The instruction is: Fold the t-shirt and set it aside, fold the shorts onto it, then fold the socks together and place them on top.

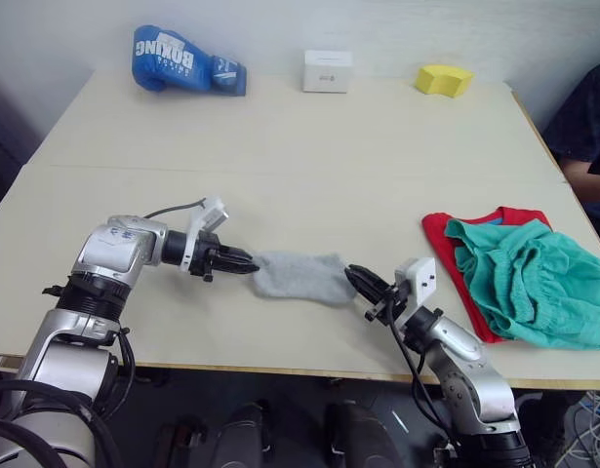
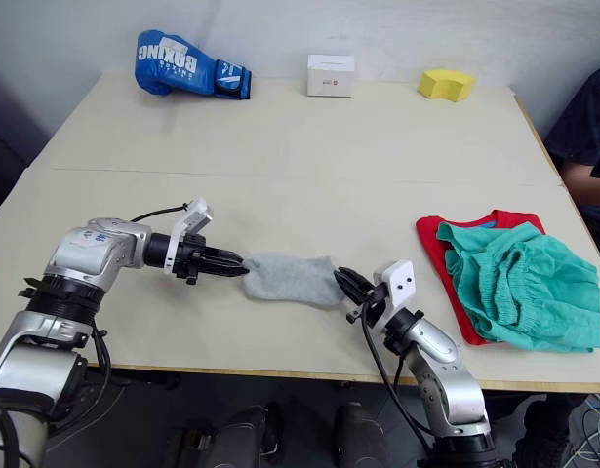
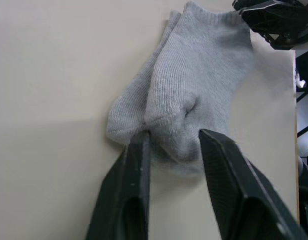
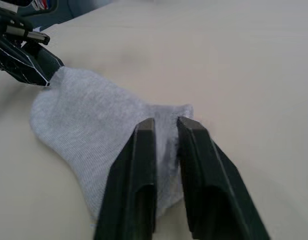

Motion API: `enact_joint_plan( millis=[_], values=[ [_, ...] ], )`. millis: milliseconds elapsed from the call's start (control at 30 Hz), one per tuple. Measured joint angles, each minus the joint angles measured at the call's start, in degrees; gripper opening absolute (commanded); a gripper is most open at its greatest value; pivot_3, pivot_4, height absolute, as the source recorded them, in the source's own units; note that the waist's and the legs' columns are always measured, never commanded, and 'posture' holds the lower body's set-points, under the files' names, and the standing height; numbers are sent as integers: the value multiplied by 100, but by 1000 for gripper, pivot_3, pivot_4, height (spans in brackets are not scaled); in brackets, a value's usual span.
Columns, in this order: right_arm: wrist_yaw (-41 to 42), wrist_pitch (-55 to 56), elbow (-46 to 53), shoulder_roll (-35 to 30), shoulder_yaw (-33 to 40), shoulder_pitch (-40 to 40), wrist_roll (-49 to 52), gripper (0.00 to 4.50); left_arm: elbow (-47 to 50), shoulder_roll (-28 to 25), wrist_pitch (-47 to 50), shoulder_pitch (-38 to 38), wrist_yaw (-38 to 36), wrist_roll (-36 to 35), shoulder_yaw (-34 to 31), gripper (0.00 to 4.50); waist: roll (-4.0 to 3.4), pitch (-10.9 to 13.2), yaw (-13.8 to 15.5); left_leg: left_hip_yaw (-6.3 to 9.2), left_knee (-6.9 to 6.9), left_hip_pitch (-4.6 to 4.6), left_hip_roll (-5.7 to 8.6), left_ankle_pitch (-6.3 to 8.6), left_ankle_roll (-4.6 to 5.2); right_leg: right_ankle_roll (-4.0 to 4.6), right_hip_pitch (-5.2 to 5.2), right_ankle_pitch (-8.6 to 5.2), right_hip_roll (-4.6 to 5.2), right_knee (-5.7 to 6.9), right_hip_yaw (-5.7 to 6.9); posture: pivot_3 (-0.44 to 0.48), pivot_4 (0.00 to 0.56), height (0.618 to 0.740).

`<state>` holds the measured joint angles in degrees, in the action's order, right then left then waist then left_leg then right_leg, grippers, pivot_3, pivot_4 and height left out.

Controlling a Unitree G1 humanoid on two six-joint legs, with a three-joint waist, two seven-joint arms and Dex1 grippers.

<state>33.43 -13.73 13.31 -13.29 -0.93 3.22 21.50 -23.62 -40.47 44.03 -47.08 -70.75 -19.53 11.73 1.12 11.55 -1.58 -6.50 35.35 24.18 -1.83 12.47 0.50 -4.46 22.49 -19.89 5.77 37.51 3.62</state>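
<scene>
Left eye view: socks (image 1: 300, 277) lay stacked at lower centre of the table (image 1: 280, 156). Left gripper (image 1: 243, 261) was open at one end, right gripper (image 1: 356, 281) slightly open at the other. Judgement: fold end over end evenly, then carry to shorts (image 1: 534, 283) atop t-shirt (image 1: 438, 234), lower right.

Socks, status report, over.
Left pincer and right pincer are each open at one end of the socks, flat on table. Nothing in the way.
</scene>
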Motion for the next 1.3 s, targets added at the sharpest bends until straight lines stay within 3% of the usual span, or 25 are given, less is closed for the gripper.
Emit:
enact_joint_plan(
  millis=[67,267,367,433,533,600,733,900,1067,1233,1300],
  values=[
    [-40,77,-4,-61,36,40,-72,2353,-34,-5,-231,0,147,53,-190,2817,0,0,-4,0,4,0,1,0,1,0,0,0,2,3,-1,0,150,740],
    [30,-150,242,-618,628,525,335,2353,-106,-506,-446,121,210,-63,-945,2817,6,3,-24,0,5,-1,-3,0,-1,5,5,-3,1,14,-1,0,150,740],
    [223,-686,533,-721,636,840,936,1745,262,-501,-263,196,201,-344,-1315,2202,11,3,-4,6,6,-1,-4,0,-1,8,2,-5,1,18,3,0,150,740],
    [349,-934,688,-729,389,1059,1090,1075,694,-393,-171,248,231,-496,-1343,1597,12,2,12,8,14,0,-2,0,0,8,-2,-5,4,19,4,0,150,740],
    [568,-785,638,-896,-501,1338,421,37,1449,176,-186,532,578,-557,-1319,647,17,-1,13,7,27,1,5,6,10,7,-7,-4,11,20,3,0,150,740],
    [548,-395,322,-776,-1038,1416,-151,0,1683,629,-362,808,955,-495,-1197,50,24,-6,6,4,31,0,5,7,11,4,-7,-3,10,22,2,0,150,740],
    [113,262,-674,-344,-1496,1343,-1034,0,1715,1568,-1094,1558,1991,106,-715,21,34,-7,-4,-1,44,8,1,6,10,3,0,-2,6,31,0,0,150,740],
    [-119,1209,-1378,-421,-1445,1093,-1611,0,1790,1960,-1351,1992,2839,379,-691,21,44,-10,2,2,52,-2,-3,8,12,3,-12,-2,6,32,2,0,150,740],
    [-326,1645,-1548,-666,-1073,952,-1798,0,2072,1788,-1445,2212,3238,551,-707,21,55,-21,-13,8,48,-34,-4,13,8,2,-44,1,8,30,4,0,150,740],
    [80,1429,-1315,-909,-644,1042,-1400,0,2624,1474,-1045,2245,2722,-472,-1590,21,56,-20,-21,9,22,-63,-20,19,-22,18,-63,-8,-3,22,10,0,150,740],
    [318,1247,-1267,-866,-768,1314,-1294,0,2718,1265,-614,1937,2701,-868,-1945,413,57,-19,-29,9,22,-67,-29,16,-21,19,-64,-8,-16,22,10,0,150,740]
  ],
)
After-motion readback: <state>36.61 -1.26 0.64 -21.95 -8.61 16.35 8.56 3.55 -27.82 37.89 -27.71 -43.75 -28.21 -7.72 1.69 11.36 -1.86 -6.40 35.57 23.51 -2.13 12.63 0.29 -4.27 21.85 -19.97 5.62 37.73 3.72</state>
